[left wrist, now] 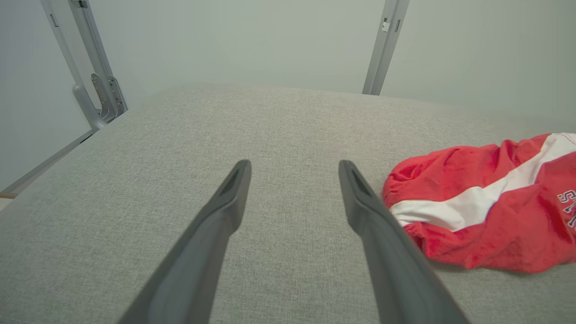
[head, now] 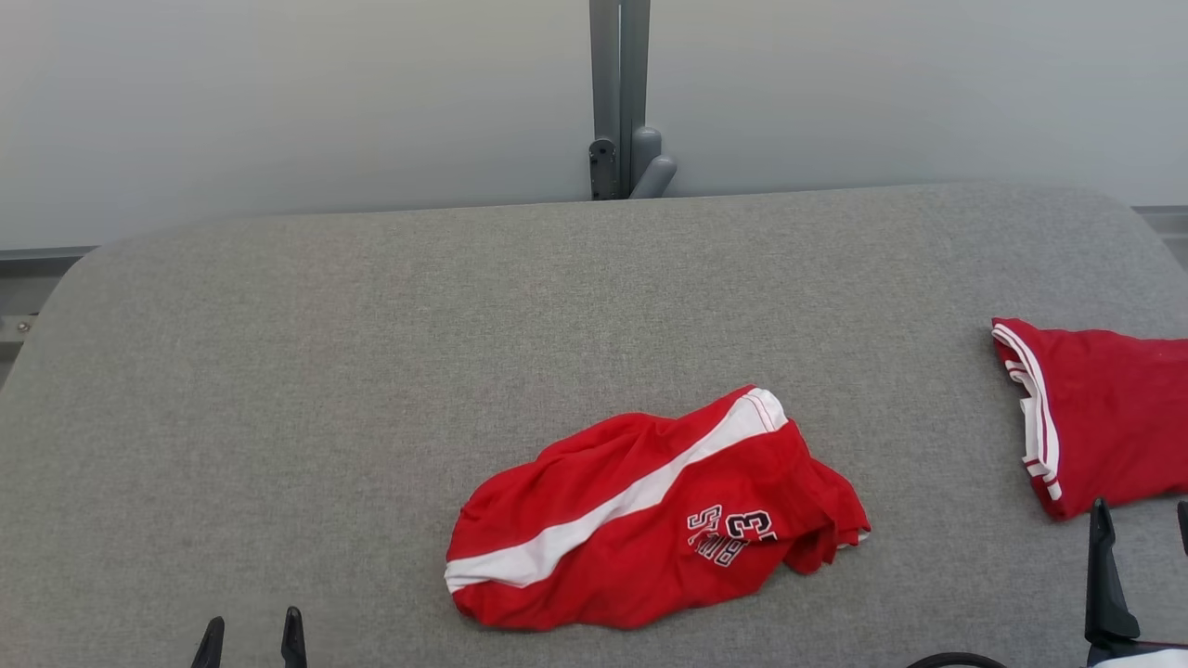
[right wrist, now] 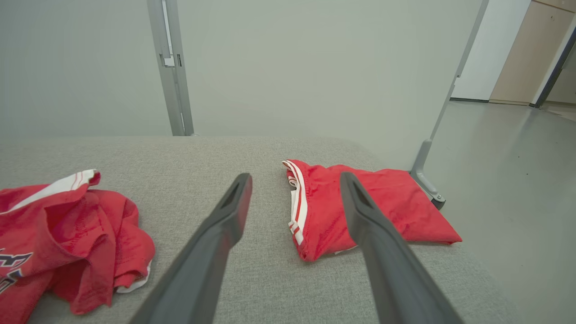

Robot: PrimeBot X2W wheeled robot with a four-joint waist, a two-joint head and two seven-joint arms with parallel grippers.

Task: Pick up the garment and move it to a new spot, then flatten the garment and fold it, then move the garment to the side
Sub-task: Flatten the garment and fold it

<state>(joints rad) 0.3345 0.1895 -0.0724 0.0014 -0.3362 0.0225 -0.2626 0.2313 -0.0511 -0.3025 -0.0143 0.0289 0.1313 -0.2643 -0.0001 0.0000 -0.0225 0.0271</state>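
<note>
Crumpled red shorts (head: 650,520) lie between left gripper (head: 249,642) and right gripper (head: 1142,508), both spread wide, empty; long axis near-left to far-right, left gripper looks marginally nearer.

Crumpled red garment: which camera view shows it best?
The head view: the crumpled red garment lies whole there, white stripe and lettering visible. The left wrist view catches its striped end, cut off at the right edge; the right wrist view its bunched end, cut off at the left.
</note>
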